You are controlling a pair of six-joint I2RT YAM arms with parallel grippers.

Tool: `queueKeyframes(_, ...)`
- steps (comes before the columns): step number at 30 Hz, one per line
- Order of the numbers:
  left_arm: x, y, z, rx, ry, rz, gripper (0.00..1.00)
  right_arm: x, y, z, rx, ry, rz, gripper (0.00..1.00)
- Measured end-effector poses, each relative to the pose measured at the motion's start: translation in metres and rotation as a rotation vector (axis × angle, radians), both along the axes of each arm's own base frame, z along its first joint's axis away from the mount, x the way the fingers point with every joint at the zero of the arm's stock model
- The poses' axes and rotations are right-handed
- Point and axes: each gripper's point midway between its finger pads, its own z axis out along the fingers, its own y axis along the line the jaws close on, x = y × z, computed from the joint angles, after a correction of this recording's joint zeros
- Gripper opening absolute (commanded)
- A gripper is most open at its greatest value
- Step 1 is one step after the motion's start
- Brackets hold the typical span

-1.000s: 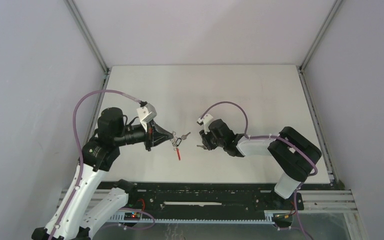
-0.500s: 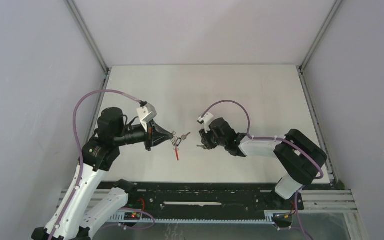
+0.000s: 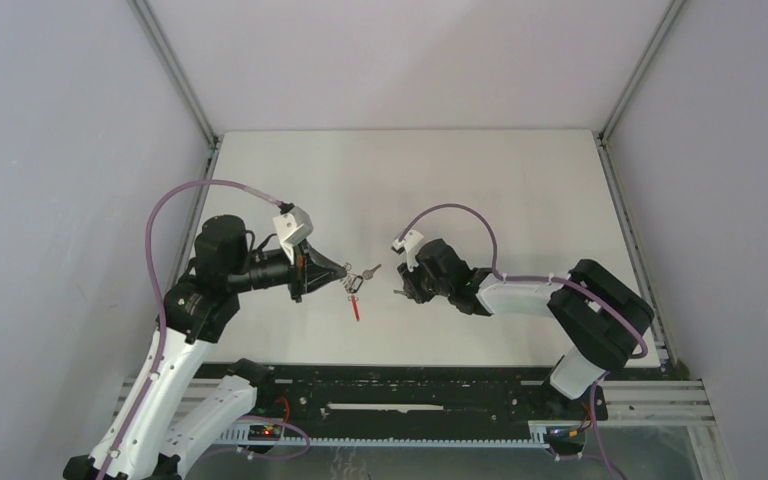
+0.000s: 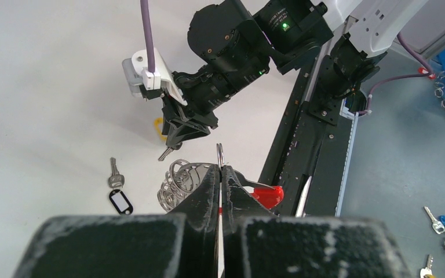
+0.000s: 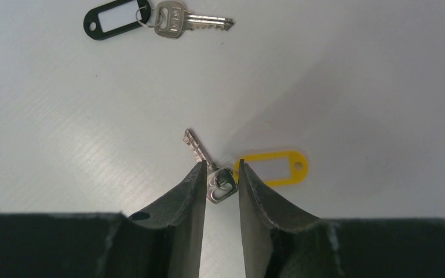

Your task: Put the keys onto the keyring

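From the top view, the left end effector (image 3: 346, 278) holds the keyring (image 3: 357, 303) left of centre above the bench (image 3: 520, 190), with the red band hanging toward the bottom of the frame. The right end effector (image 3: 406, 290) is low at the bench just to its right, apart from it.

In the left wrist view, the fingers are pressed together on one wire loop. The bunch of rings (image 4: 177, 180) is left of the tips and the red band (image 4: 266, 194) is to the right. That loop should be kept steady and presented open-side toward the other arm. The black-tagged key (image 4: 116, 190) lies at lower left, its long axis running up the frame and its tag nearest the bottom.

In the right wrist view, the fingers straddle the head of the yellow-tagged key (image 5: 201, 152), still closing and not yet clamped on it. The step looks like picking this key up. The hold will be on the head only, so a slow, straight lift should stop it pivoting, and the yellow tag (image 5: 273, 168) can trail. The blade points to the upper left along a diagonal axis, and the tag lies flat to the right. At the top edge the black-tagged key lies nearly level, tip right and tag left.
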Motion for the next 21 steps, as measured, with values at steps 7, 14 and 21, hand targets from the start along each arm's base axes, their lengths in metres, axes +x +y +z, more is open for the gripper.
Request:
queueKeyframes(7,0.0,0.0,0.0,-0.002,0.006,0.002,0.0,-0.003,-0.002,-0.007,-0.019,0.018,0.013,0.32)
queueKeyframes(14,0.0,0.0,0.0,-0.003,0.007,0.002,0.0,-0.004,-0.004,-0.015,-0.035,0.031,0.017,0.27)
queueKeyframes(21,-0.001,0.0,0.0,-0.005,0.014,0.004,0.0,-0.002,-0.005,-0.015,-0.022,0.043,0.02,0.05)
